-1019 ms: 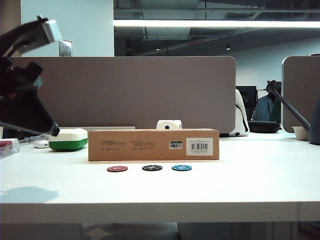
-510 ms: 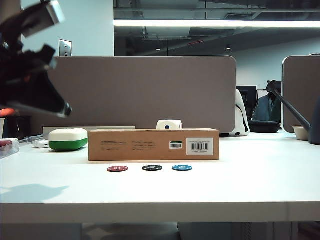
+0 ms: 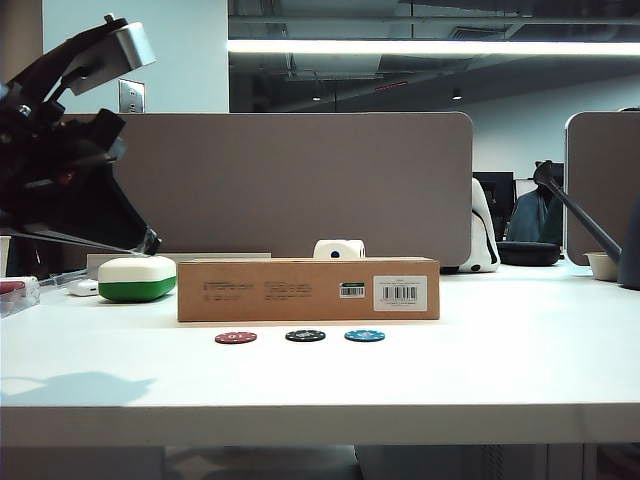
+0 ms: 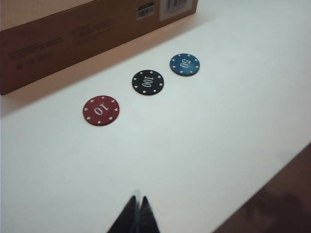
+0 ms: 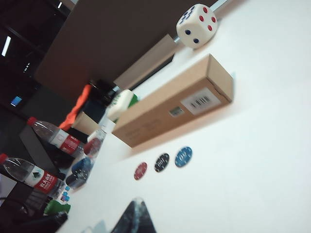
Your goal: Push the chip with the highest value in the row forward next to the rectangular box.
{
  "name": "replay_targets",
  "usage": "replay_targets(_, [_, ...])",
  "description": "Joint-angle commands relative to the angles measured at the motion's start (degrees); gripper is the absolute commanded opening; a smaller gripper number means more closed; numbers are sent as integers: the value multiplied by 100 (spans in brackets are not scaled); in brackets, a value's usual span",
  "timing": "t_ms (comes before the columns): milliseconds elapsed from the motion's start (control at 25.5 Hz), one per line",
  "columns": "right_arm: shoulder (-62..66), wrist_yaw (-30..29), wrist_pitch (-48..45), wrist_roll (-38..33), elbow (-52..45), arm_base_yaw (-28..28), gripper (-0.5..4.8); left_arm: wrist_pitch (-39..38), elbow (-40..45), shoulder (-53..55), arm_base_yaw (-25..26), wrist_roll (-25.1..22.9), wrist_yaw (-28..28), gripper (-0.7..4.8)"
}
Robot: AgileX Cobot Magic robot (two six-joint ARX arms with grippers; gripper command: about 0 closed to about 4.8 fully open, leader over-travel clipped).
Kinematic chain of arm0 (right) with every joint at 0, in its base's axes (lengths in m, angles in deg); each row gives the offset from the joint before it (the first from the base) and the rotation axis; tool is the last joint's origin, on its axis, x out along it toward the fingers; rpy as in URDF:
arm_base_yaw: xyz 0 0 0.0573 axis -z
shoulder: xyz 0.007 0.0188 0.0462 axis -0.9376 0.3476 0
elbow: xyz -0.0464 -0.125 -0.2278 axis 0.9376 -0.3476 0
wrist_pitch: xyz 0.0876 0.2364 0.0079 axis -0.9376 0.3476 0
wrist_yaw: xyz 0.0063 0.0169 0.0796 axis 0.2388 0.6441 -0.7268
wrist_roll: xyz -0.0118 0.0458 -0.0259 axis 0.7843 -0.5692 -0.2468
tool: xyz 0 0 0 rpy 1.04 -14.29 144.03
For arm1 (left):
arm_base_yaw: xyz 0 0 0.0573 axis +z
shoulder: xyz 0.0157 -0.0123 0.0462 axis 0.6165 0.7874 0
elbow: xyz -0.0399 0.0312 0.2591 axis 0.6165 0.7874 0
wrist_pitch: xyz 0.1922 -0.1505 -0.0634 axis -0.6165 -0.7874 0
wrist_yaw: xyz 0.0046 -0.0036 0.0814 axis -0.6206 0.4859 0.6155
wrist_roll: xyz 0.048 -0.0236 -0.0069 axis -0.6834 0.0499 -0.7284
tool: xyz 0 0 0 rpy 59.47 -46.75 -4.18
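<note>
Three chips lie in a row in front of the rectangular box (image 3: 308, 289): a red "10" chip (image 4: 100, 110), the black "100" chip (image 4: 147, 82) and a blue "50" chip (image 4: 184, 64). The black chip (image 3: 305, 336) sits in the middle, a short gap from the box (image 4: 73, 39). My left gripper (image 4: 137, 198) is shut and empty. It hangs above the table on the near left, well short of the row, with its tip (image 3: 150, 242) over bare table. My right gripper (image 5: 137, 203) is shut and empty, off to the right of the chips (image 5: 162, 162).
A white-and-green case (image 3: 137, 279) stands left of the box. A white die (image 3: 338, 249) sits behind the box. Water bottles (image 5: 53, 137) and clutter crowd the far left edge. A grey partition (image 3: 290, 180) backs the table. A dark rod (image 3: 580, 218) slants at the far right.
My left arm has swung up and then rightward toward the box, its tip now over bare table. The chips and the box have not moved.
</note>
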Motion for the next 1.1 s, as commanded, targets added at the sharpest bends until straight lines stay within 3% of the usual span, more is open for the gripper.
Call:
replay_targets(39, [422,46,-136,271,363,-22,-6,76,-17,-15,-11,0,-11,-5])
replay_targets(118, [1110,42,-133,647,745,-37,-6,70,-15,-15,-11,0,-11,-5])
replay_targets(314, [3307,70,-157,1596,1757,-699,-6,70,-15,-15,-11,0,-13,-5])
replay_targets(431, [4892,61,-144,2103,2555,-1519,-6,70,-15,-13,-11,-2,-11,-5])
replay_targets(627, [6749,44,-157,3119,3639,-2380,-6,63,-13,-13,-11,-2,-2,-5])
replay_targets(863, [8780,50,835,3136,5215,-2785,-6,74,-15,-20,-11,0,11,-5])
replay_targets(1098, [9921,415,1357,3322,6030,-3042,-6,70,-13,-13,-11,0,-11,-5])
